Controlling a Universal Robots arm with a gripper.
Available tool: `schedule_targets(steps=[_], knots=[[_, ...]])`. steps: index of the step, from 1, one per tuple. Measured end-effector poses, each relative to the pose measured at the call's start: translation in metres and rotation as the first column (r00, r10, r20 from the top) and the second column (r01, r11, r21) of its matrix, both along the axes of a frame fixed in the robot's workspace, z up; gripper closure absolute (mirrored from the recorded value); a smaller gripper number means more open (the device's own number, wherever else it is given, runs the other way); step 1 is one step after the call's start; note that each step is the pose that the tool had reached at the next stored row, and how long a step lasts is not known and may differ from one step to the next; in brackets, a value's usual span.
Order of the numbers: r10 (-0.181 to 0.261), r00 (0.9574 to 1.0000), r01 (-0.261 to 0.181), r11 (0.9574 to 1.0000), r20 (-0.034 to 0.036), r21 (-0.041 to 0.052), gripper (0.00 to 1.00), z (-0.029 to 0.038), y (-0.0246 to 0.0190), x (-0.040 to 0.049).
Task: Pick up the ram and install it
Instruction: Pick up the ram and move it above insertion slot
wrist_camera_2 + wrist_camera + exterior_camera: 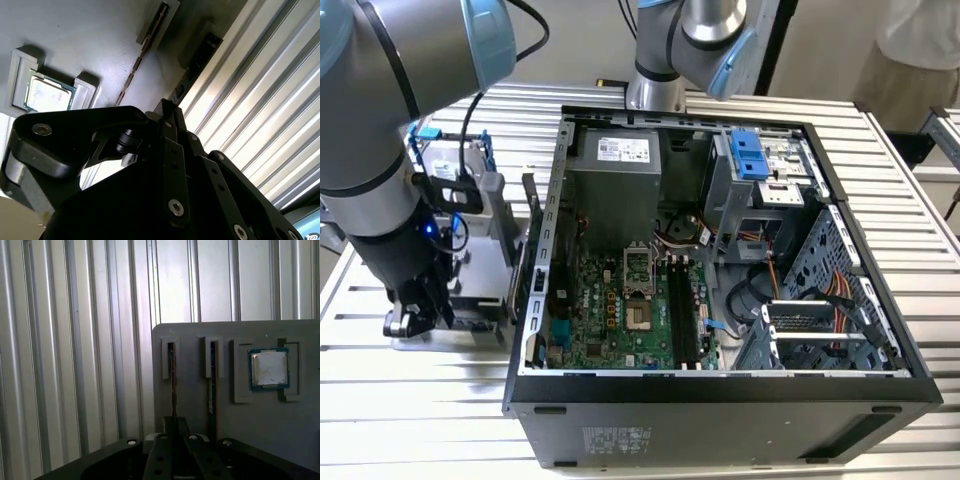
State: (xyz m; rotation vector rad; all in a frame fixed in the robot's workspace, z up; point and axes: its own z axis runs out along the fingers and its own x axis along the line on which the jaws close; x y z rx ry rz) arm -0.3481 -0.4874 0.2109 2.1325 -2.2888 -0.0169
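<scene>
The ram stands on edge in a slot of a grey holder plate, showing as a thin dark strip; it also appears in the second wrist view. My black gripper sits low over the plate with its fingers closed together on the near end of that strip, as the second wrist view also shows. In the exterior view the gripper is at that view's left, beside the open computer case. The long black memory slots on the green motherboard lie inside the case.
A second stick stands in the neighbouring slot, and a square silver processor lies in a recess farther along the plate. Ribbed metal table surrounds the plate. A drive stands behind my arm. A second arm's base and a person are at the back.
</scene>
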Motion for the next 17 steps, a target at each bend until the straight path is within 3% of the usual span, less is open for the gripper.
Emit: schedule_targets(steps=[17], knots=[[0.0,1.0,0.0,1.0,0.0,0.0,1.0,0.0101,0.0,0.0]])
